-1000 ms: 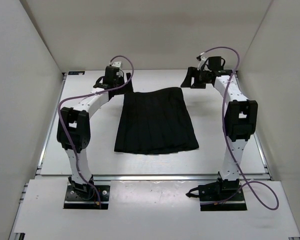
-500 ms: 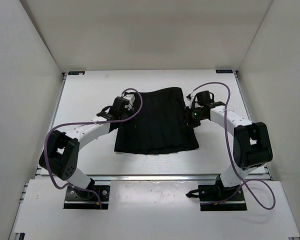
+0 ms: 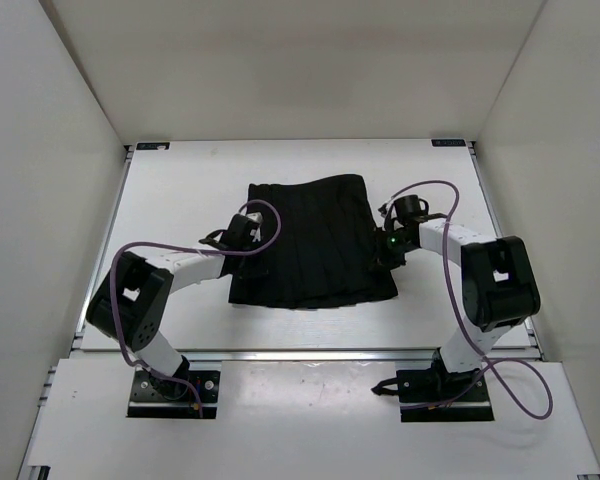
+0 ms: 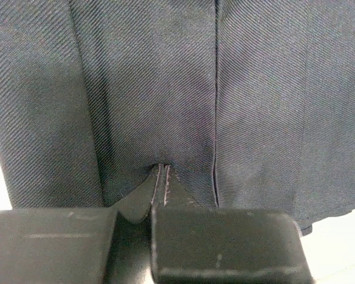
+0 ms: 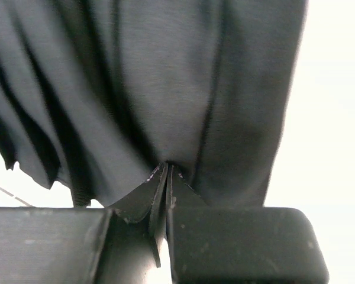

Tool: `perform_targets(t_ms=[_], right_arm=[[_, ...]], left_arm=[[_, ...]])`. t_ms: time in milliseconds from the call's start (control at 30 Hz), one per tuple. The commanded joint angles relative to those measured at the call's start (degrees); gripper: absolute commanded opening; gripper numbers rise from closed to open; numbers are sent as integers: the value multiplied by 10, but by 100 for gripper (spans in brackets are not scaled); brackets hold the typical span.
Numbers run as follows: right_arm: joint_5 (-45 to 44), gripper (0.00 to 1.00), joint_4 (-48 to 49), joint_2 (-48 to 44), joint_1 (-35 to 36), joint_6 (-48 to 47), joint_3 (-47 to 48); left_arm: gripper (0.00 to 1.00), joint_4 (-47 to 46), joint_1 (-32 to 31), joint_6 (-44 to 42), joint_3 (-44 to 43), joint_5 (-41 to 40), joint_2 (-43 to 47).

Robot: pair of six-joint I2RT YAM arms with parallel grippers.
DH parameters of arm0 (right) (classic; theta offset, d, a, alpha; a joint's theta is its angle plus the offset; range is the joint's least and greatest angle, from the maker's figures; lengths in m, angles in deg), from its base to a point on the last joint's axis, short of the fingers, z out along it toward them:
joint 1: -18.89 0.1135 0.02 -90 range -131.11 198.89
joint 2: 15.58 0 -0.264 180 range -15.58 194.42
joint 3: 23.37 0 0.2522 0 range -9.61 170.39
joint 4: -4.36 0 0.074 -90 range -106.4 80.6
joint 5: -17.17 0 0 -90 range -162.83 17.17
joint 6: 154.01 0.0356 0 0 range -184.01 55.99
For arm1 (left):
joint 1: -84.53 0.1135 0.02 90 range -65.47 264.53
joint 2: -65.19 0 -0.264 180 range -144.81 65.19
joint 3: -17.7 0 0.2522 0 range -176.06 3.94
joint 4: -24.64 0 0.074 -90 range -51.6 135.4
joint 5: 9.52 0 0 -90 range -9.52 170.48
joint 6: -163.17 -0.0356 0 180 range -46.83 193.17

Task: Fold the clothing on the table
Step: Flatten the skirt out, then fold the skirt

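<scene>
Black pleated clothing [image 3: 310, 240] lies on the white desk [image 3: 180, 180]. Left jaws pinch its left edge; right jaws pinch its right edge.

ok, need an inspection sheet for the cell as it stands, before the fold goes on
Surface: white table, bare around the garment.
Job's things: black pleated clothing lies spread flat mid-table, narrow end far, wide hem near.
Clutter: nothing seen.
Grippers: left gripper is shut, pinching fabric at the clothing's left edge; right gripper is shut, pinching gathered fabric at its right edge.
Cables: purple cables run along both arms; in the top view the left arm's loop overlaps the clothing's left edge.
Surroundings: plain white walls on three sides; nothing else seen.
</scene>
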Motion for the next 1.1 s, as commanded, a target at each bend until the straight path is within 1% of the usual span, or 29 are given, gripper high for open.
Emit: perform_targets(t_ms=[0, 133, 200, 267, 367, 400, 500, 533, 567, 600, 633, 667, 700, 733, 767, 800, 833, 867, 900, 967, 1000, 1067], right_arm=[[-9, 0, 12, 20, -19, 2, -3], [-9, 1, -20, 31, -48, -6, 10], [-8, 0, -24, 23, -61, -13, 6], [-24, 0, -17, 12, -75, -19, -6], [-23, 0, -11, 1, -95, -26, -16], [-22, 0, -11, 3, -100, -34, -17], [-9, 0, -27, 6, -111, -41, 3], [0, 0, -33, 0, -112, -40, 15], [5, 0, -34, -4, -108, -40, 22], [9, 2, -35, -18, -107, -40, 36], [17, 3, -28, -39, -102, -41, 51], [26, 8, -22, -56, -97, -41, 59], [34, 20, -13, -69, -93, -42, 77], [28, 31, -7, -88, -92, -40, 92], [16, 58, -2, -102, -85, -41, 102], [13, 88, 5, -110, -86, -42, 116], [17, 93, 12, -119, -85, -46, 122], [11, 94, 15, -126, -89, -45, 120], [20, 93, 20, -124, -97, -41, 118], [27, 96, 10, -116, -106, -49, 107], [27, 99, 6, -109, -106, -52, 104], [20, 99, 2, -106, -100, -54, 91]], left_arm=[[0, 10, -1, 24, 7, -33, -8], [0, 23, 18, 49, 8, -34, -13], [0, 24, 30, 56, 11, -55, -12], [0, 32, 42, 51, 10, -63, -4], [0, 42, 57, 40, 0, -70, 5], [0, 44, 67, 34, -2, -66, 5], [0, 58, 81, 2, -26, -14, -1], [0, 74, 82, -30, -49, -3, -7], [5, 83, 80, -41, -79, 22, -10], [12, 111, 73, -66, -93, 26, -12], [19, 141, 71, -86, -127, 13, -9], [38, 155, 61, -94, -154, -5, 1], [49, 171, 59, -112, -168, -29, 4], [68, 180, 60, -129, -186, -34, 18], [87, 182, 61, -131, -195, -47, 33], [98, 179, 73, -142, -205, -37, 46], [99, 166, 84, -154, -206, -27, 54], [98, 162, 104, -159, -206, 8, 62], [99, 158, 122, -160, -207, 21, 64], [99, 164, 144, -167, -208, 17, 65], [99, 171, 143, -170, -209, 15, 62], [99, 183, 137, -175, -208, 17, 53]])
